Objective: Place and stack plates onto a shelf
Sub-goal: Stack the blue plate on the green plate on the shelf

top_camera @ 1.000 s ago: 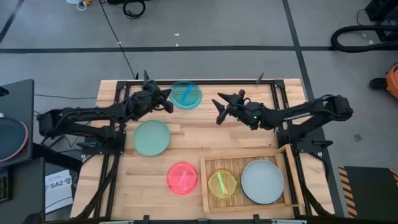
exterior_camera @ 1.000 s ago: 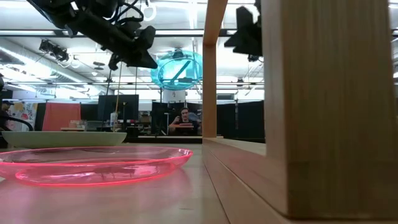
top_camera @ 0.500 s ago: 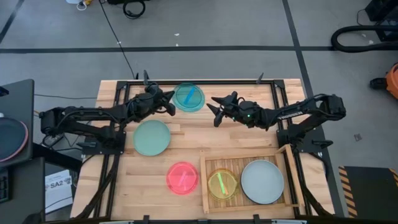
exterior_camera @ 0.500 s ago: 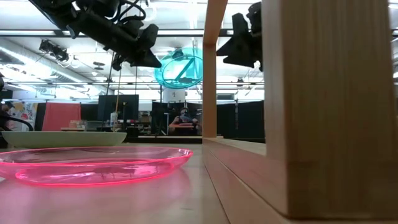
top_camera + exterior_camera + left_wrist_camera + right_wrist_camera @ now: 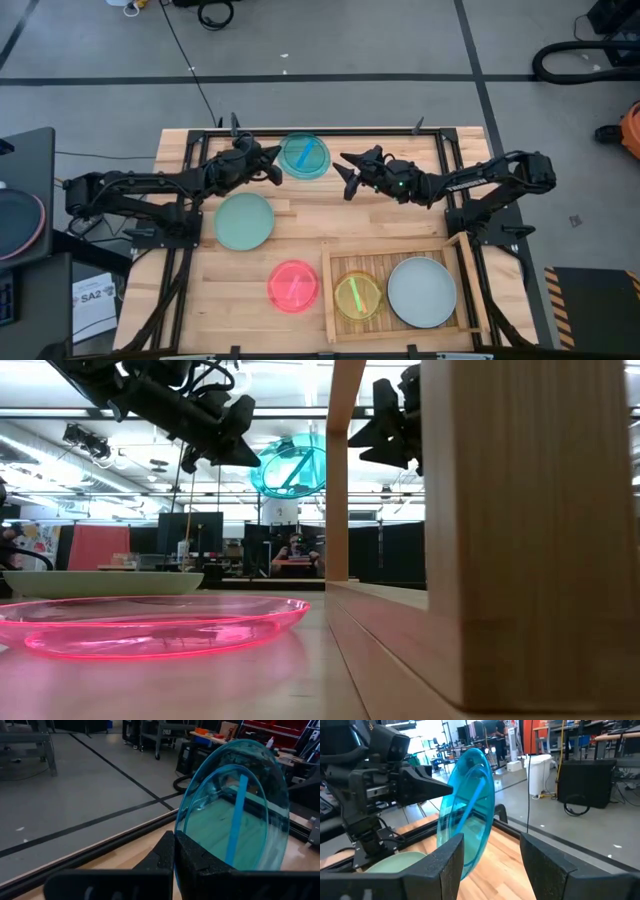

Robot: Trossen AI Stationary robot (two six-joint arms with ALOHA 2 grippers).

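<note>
- Plates, seen from above: the cyan plate [image 5: 303,155] hangs above the worktop, just inside the far edge, its rim clenched in the left gripper [image 5: 272,168]; the right gripper [image 5: 347,172] waits just beside it with fingers spread, likely for a handover. The shelf [image 5: 400,250] holds a yellow-green plate [image 5: 357,296] and a pale plate [image 5: 421,291].
- Low view: the shelf's wooden wall hides most of the right arm.
- Left wrist view: fingers [image 5: 187,852] pinch the upright rim.
- Right wrist view: open fingers [image 5: 447,860] frame the plate, apparently not touching.

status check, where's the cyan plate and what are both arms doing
Left gripper shut on cyan plate, held up on edge. Right gripper jaws open, facing it, apart. Shelf holds yellow-green plate and pale plate. Nothing between.
</note>
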